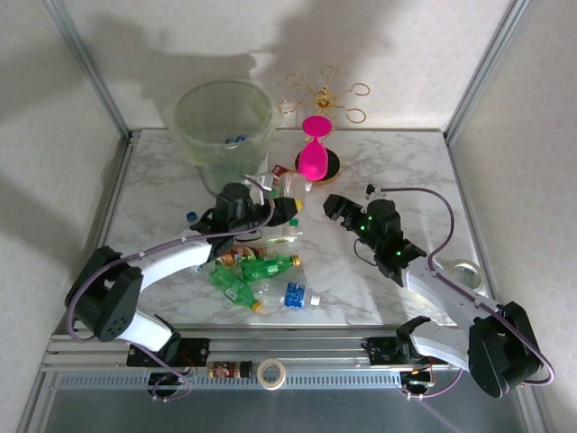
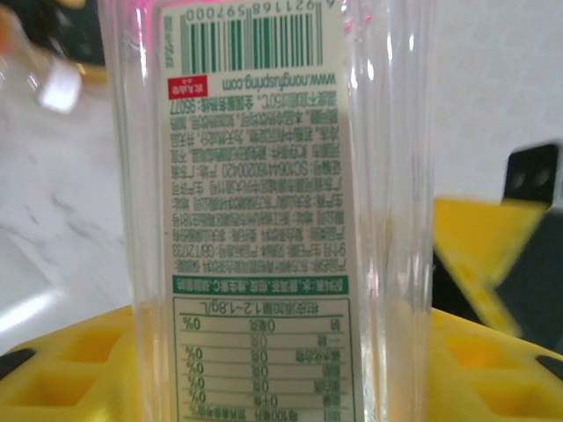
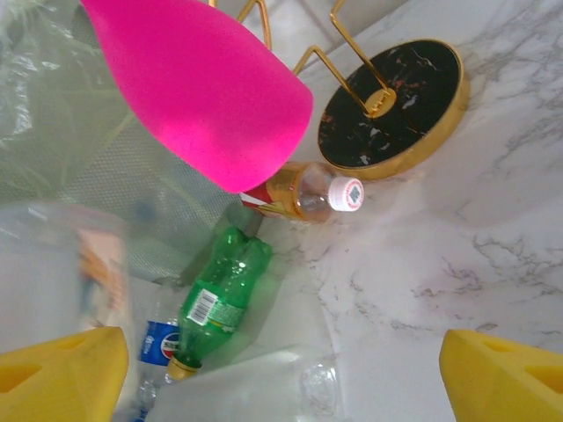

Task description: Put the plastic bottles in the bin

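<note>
Label on clear bottle (image 2: 264,220), left wrist view: "www.nongfuspring.com", with a barcode above it that the frame edge cuts. Below that is dense Chinese small print, then a nutrition table with rows of 0%. All the print reads upside down in that view. The bottle's long axis runs top to bottom of the frame; can't tell which end has the cap.

left gripper (image 1: 270,212): fingers (image 2: 479,237) closed in on the clear bottle, yellow pads against its lower body. From overhead the grip is mid-desk, just in front of the bin (image 1: 194,149) at the far left of the desk (image 1: 406,171). Blue caps show inside the bin.

loose bottles (image 1: 257,275) lie on their sides just near-side of the grip. The mix is green with yellow caps, one clear with a blue label, and one with brown and red. Most have their long axis roughly left-right.

Right wrist view:
- green bottle (image 3: 215,299) lies diagonal, yellow cap toward lower left. It has a white barcode patch, text too small to read.
- blue-label bottle (image 3: 161,343) is just beside it, logo unclear.
- brown bottle (image 3: 303,193) has a red label and points its white cap right, toward the black-and-gold stand base (image 3: 391,110). Its cap print is unreadable.
- pink hourglass object (image 3: 211,88) hangs over the brown bottle in frame.

right gripper (image 3: 281,378): fingers spread wide, holding nothing, hovering right of the pile.
</note>
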Action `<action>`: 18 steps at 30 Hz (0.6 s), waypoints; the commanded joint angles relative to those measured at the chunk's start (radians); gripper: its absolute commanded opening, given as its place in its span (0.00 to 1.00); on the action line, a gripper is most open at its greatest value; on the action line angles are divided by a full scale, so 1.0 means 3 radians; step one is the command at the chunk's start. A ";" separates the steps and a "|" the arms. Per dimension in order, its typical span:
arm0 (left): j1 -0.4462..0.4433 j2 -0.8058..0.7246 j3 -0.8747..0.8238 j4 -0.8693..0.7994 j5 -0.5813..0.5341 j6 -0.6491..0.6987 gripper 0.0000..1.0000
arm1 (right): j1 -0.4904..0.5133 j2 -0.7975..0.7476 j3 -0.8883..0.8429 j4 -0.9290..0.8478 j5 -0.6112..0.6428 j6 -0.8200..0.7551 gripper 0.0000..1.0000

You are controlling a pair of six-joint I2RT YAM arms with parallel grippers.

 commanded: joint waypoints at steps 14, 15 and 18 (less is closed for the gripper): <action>0.0743 -0.0133 0.1828 -0.0994 -0.0672 0.0969 0.39 | -0.0006 0.0357 -0.0131 0.0333 -0.0328 0.0057 0.99; 0.0794 -0.0081 0.1910 -0.1014 -0.0723 0.0960 0.40 | -0.0008 0.0358 -0.0130 0.0326 -0.0349 0.0049 0.99; 0.0994 0.0169 0.2227 -0.1153 -0.0799 0.0925 0.40 | -0.0003 0.0345 -0.0147 0.0308 -0.0403 0.0023 0.99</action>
